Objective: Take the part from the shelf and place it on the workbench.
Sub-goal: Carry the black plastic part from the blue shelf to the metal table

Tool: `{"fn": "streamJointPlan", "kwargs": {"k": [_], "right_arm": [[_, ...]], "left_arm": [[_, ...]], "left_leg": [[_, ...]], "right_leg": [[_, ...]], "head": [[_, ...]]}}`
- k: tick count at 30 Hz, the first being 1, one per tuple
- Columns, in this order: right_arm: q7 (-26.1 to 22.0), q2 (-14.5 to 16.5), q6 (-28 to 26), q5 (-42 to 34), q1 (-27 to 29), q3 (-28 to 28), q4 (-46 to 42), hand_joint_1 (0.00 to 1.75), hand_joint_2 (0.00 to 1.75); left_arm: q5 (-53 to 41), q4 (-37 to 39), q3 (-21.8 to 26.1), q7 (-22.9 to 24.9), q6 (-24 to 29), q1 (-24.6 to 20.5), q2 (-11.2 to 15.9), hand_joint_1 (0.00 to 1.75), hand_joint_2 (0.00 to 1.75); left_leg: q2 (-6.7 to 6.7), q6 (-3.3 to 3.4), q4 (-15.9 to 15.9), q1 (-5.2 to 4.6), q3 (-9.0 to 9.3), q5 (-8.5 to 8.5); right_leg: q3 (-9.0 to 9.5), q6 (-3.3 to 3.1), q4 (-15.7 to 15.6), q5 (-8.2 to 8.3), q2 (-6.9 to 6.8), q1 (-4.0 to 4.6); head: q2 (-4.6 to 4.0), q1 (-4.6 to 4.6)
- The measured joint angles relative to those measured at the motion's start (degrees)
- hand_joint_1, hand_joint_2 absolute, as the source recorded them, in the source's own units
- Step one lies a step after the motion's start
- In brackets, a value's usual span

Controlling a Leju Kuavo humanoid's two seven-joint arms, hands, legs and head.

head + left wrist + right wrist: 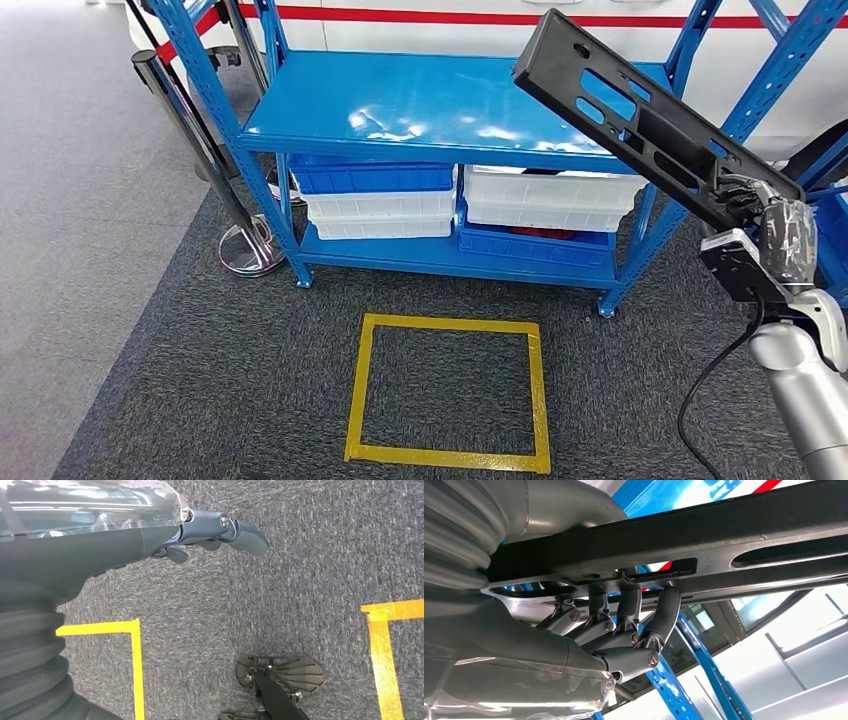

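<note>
The part is a long black metal bracket (640, 115) with slots and holes. My right hand (765, 225) grips its lower end and holds it up at a slant, in front of the right side of the blue shelf (420, 105). From the right wrist camera, the fingers (624, 625) curl up under the bracket (724, 535) with the thumb over it. My left hand (165, 535) hangs over the grey carpet, its fingers lightly curled around nothing.
The shelf's top board is bare and glossy. Blue and white bins (380, 195) are stacked on its lower level. A yellow tape square (447, 390) marks the carpet in front. A black post on a chrome base (245, 250) stands left of the shelf.
</note>
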Motion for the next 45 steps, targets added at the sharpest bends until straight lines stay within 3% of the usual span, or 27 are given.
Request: {"fn": "streamJointPlan", "kwargs": {"k": [5, 11, 14, 16, 18, 19, 20, 21, 23, 25, 28, 29, 31, 33, 34, 35, 36, 37, 39, 41, 43, 45], "right_arm": [[-0.40, 0.63, -0.98, 0.00, -0.07, 0.03, 1.15, 1.75, 1.75], [-0.42, 2.30, -0.89, 0.63, -1.34, 0.31, 3.31, 1.75, 1.75], [-0.20, 2.60, -0.90, 0.75, -2.14, 0.42, 4.04, 1.75, 1.75], [-0.11, 2.60, -1.06, 0.90, -2.29, 0.42, 4.49, 1.75, 1.75], [-0.10, 2.68, -1.38, 1.35, -1.94, 0.42, 5.04, 1.75, 1.75], [-0.10, 2.80, -1.52, 1.68, -1.64, 0.43, 5.34, 1.75, 1.75], [-0.11, 2.97, -1.66, 2.06, -1.39, 0.45, 5.62, 1.75, 1.75], [-0.12, 3.21, -1.79, 2.41, -1.28, 0.46, 5.86, 1.75, 1.75], [-0.05, 3.94, -2.11, 3.09, -1.44, 0.48, 6.23, 1.75, 1.75], [0.13, 4.84, -2.39, 3.69, -1.67, 0.47, 6.51, 1.75, 1.75], [0.38, 5.57, -2.51, 4.38, -1.71, 0.45, 6.76, 1.75, 1.75], [0.46, 5.68, -2.50, 4.57, -1.70, 0.43, 6.78, 1.75, 1.75], [0.59, 5.96, -2.46, 4.84, -1.61, 0.38, 6.79, 1.75, 1.75], [0.64, 6.28, -2.41, 5.17, -1.19, 0.30, 6.75, 1.75, 1.75], [0.64, 6.39, -2.39, 5.39, -0.80, 0.19, 6.73, 1.75, 1.75], [0.66, 6.44, -2.38, 5.59, -0.38, 0.01, 6.69, 1.75, 1.75], [0.70, 6.45, -2.37, 5.78, 0.01, -0.23, 6.62, 1.75, 1.75], [0.77, 6.46, -2.37, 5.92, 0.28, -0.50, 6.48, 1.75, 1.75], [0.90, 6.57, -2.40, 6.28, 0.58, -0.98, 6.06, 1.75, 1.75], [1.03, 6.74, -2.45, 6.66, 0.97, -1.49, 5.69, 1.75, 1.75], [1.08, 6.82, -2.52, 7.09, 1.72, -2.09, 5.21, 1.75, 1.75], [0.88, 6.85, -2.55, 7.56, 2.25, -2.77, 4.74, 1.75, 1.75]], "left_arm": [[-0.07, 0.00, 0.01, -0.01, -0.05, -0.01, 0.01, 0.00, 1.75], [-0.03, 0.00, 0.26, -0.15, 0.07, -0.08, 0.02, 0.00, 1.75], [-0.06, 0.00, 0.38, -0.24, 0.09, -0.13, -0.20, 0.00, 1.75], [-0.12, 0.00, 0.38, -0.07, 0.09, -0.19, -0.36, 0.00, 1.75], [-0.30, 0.00, 0.38, 0.38, 0.08, -0.22, -0.44, 0.00, 1.75], [-0.43, 0.00, 0.38, 0.63, 0.08, -0.21, -0.53, 0.00, 1.75], [-0.52, 0.00, 0.38, 0.88, 0.08, -0.20, -0.64, 0.00, 1.75], [-0.58, 0.00, 0.38, 1.10, 0.09, -0.18, -0.79, 0.00, 1.75], [-0.58, 0.00, 0.40, 1.44, 0.19, -0.16, -1.01, 0.00, 1.75], [-0.49, 0.00, 0.44, 1.64, 0.28, -0.11, -1.07, 0.00, 1.75], [-0.42, 0.00, 0.46, 1.72, 0.06, -0.13, -1.06, 0.00, 1.75], [-0.42, 0.00, 0.46, 1.71, -0.06, -0.13, -1.07, 0.00, 1.75], [-0.51, 0.00, 0.46, 1.72, -0.29, 0.00, -1.10, 0.00, 1.75], [-0.67, 0.00, 0.45, 1.76, -0.56, 0.15, -1.10, 0.00, 1.75], [-0.78, 0.00, 0.45, 1.82, -0.72, 0.18, -1.10, 0.00, 1.75], [-0.89, 0.00, 0.45, 1.92, -0.89, 0.18, -1.09, 0.00, 1.75], [-1.02, 0.00, 0.45, 2.03, -1.05, 0.17, -1.10, 0.00, 1.75], [-1.14, 0.00, 0.44, 2.16, -1.19, 0.16, -1.10, 0.00, 1.75], [-1.33, 0.01, 0.44, 2.42, -1.36, 0.17, -0.98, 0.00, 1.75], [-1.43, 0.02, 0.42, 2.60, -1.45, 0.10, -0.83, 0.00, 1.75], [-1.50, 0.02, 0.40, 2.67, -1.57, -0.11, -0.83, 0.00, 1.75], [-1.66, 0.02, 0.40, 2.66, -1.66, -0.21, -0.85, 0.00, 1.75]], "left_leg": [[-0.01, -0.23, 0.29, -0.03, -0.28, -0.21], [0.00, 0.58, 1.09, -0.16, -0.73, -0.74], [0.39, 1.20, -0.62, 0.25, 0.23, -0.11], [0.83, 1.48, -1.63, 0.51, 0.71, 0.32], [1.32, 1.55, -1.63, 0.55, 0.59, 0.33], [1.64, 1.50, -1.49, 0.58, 0.47, 0.29], [2.02, 1.39, -1.27, 0.64, 0.31, 0.23], [2.44, 1.19, -0.92, 0.76, 0.10, 0.13], [3.35, 0.42, 0.26, 0.90, -0.44, -0.29], [4.19, -0.62, 1.26, 0.80, -0.70, -0.72], [5.29, -1.88, 1.37, 0.95, -0.47, -0.74], [4.72, -2.16, 2.04, 1.07, -0.71, -1.50], [2.50, -2.35, 6.96, 1.17, -2.54, -5.30], [1.00, -2.12, 15.08, 0.91, -5.46, -9.80], [0.75, -1.85, 17.85, 0.73, -6.30, -10.92], [0.63, -1.44, 18.51, 0.51, -6.11, -10.97], [0.40, -0.85, 16.86, 0.23, -4.83, -10.06], [-0.29, -0.08, 13.23, -0.07, -2.58, -8.49], [-3.09, 1.65, 5.83, -0.54, 1.63, -6.30], [-4.41, 2.53, 2.83, -0.92, 3.33, -5.87], [-2.93, 2.59, 1.66, -1.08, 3.98, -5.39], [-1.33, 2.56, -0.25, -0.89, 4.90, -4.64]], "right_leg": [[-0.08, 0.17, -0.02, 0.01, 0.00, -0.12], [-0.09, 1.05, -0.16, -0.01, 0.05, -0.32], [-0.06, 1.81, 0.18, -0.74, 0.18, -0.23], [-2.17, 2.19, 4.72, -3.70, 0.18, -0.38], [-5.70, 2.73, 11.66, -6.90, 0.17, -0.69], [-6.75, 3.02, 13.59, -7.27, 0.13, -0.91], [-6.78, 3.31, 13.46, -6.55, 0.02, -1.15], [-5.66, 3.59, 11.11, -4.93, -0.28, -1.38], [-2.22, 3.88, 3.94, -1.55, -2.06, -1.58], [-0.87, 3.03, 0.76, -0.15, -3.09, -1.27], [-1.66, 1.17, 1.28, 0.39, -1.66, -1.02], [-1.81, 0.67, 1.26, 0.67, -1.18, -1.07], [-2.17, -0.16, 1.18, 1.22, -0.20, -1.07], [-2.65, -0.67, 1.21, 1.57, 0.98, -0.62], [-2.84, -0.82, 1.23, 1.71, 1.68, -0.33], [-2.97, -0.92, 1.23, 1.82, 2.40, -0.01], [-3.03, -0.97, 1.24, 1.92, 3.15, 0.28], [-3.05, -0.99, 1.23, 2.00, 3.93, 0.54], [-3.12, -0.83, 1.21, 2.18, 5.22, 0.55], [-3.34, -0.22, 1.07, 2.47, 6.41, 0.00], [-3.45, 0.53, 0.73, 2.78, 7.42, -0.33], [-4.04, 1.09, 1.78, 1.92, 5.28, -0.12]], "head": [[0.00, 0.00], [0.00, 0.00], [0.00, 0.01], [0.00, 0.02], [0.00, 0.02], [0.00, 0.02], [0.00, 0.02], [0.00, 0.02], [0.00, 0.03], [0.00, -0.06], [0.00, -0.20], [0.00, -0.23], [0.00, -0.27], [0.00, -0.27], [0.00, -0.27], [0.00, -0.27], [0.00, -0.26], [0.00, -0.26], [0.00, -0.22], [0.00, -0.24], [0.00, -0.34], [0.00, -0.39]]}}
